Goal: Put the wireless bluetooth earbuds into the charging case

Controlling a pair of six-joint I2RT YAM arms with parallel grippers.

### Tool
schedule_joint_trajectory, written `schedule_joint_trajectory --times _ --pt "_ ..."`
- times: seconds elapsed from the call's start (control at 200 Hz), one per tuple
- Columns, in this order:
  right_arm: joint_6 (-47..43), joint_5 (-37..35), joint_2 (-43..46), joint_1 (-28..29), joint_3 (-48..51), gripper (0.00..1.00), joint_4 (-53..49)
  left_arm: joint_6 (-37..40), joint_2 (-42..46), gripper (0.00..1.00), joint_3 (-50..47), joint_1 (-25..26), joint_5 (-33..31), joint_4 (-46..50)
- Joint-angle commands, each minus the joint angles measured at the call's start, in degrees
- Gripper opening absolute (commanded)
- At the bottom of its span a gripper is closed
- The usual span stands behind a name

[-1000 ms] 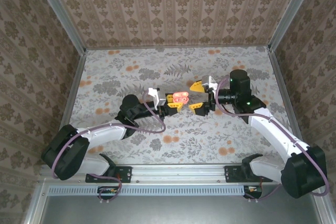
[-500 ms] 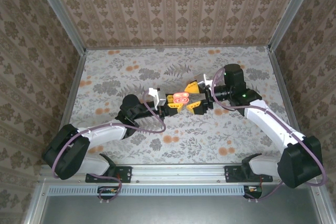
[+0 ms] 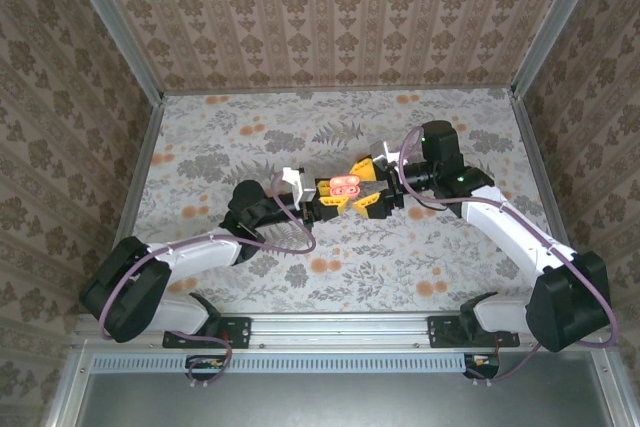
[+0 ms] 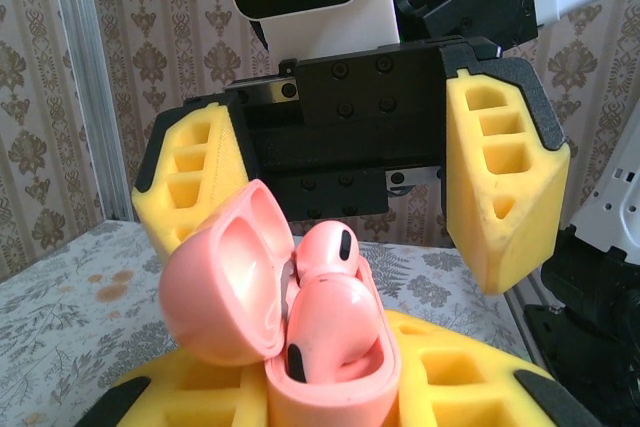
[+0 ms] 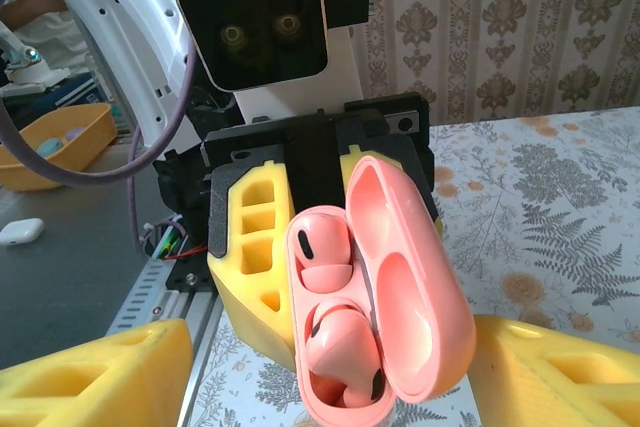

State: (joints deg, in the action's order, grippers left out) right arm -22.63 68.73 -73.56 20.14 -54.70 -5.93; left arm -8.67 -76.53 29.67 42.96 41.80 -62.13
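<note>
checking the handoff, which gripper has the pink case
The left gripper: its yellow fingers clamp the case at its base, while the right gripper faces it open, fingers spread wide.

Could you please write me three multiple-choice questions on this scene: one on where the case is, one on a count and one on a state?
1. Where is the charging case?
A) lying on the table
B) held by the left gripper
C) leaning against the back wall

2. How many earbuds sit in the case?
A) none
B) one
C) two

3. How is the lid?
A) open
B) shut
C) taken off

Answers:
1 B: the left gripper clamps the case above the table, while the right gripper is open with a finger on either side, apart from the case.
2 C: both wrist views show two pink earbuds seated side by side in the case.
3 A: the lid stands swung back, its hollow inside facing the cameras.
</note>
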Motion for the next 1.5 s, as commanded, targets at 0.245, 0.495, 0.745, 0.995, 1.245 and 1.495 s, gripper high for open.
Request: schedule_joint_trajectory --times 0.245,0.495,0.745,0.995,1.245,1.495 --pt "-1.1 3.14 -0.52 0.31 -2.11 0.68 0.47 -0.14 0.45 0.12 2.15 -0.45 -0.14 -1.29" --pt "-1.26 3.26 0.08 0.25 -2.17 0.66 0.99 0.12 0.68 0.13 1.96 -0.45 -0.67 -0.8" --pt "-1.89 3.3 1.11 0.03 -1.56 0.64 0.84 0.1 0.51 0.12 1.93 -0.46 -0.83 -0.72" --pt "-2.33 3.19 2.28 -0.28 -1.13 0.63 0.36 0.22 0.68 0.12 1.67 -0.44 -1.18 -0.54" --pt "-2.68 3.14 3.21 -0.42 -0.5 0.62 -0.04 0.32 1.04 0.12 1.35 -0.49 -1.48 -0.27" --pt "-3.03 3.15 3.77 -0.52 -0.1 0.62 -0.72 0.49 1.39 0.12 1.19 -0.4 -1.69 0.07"
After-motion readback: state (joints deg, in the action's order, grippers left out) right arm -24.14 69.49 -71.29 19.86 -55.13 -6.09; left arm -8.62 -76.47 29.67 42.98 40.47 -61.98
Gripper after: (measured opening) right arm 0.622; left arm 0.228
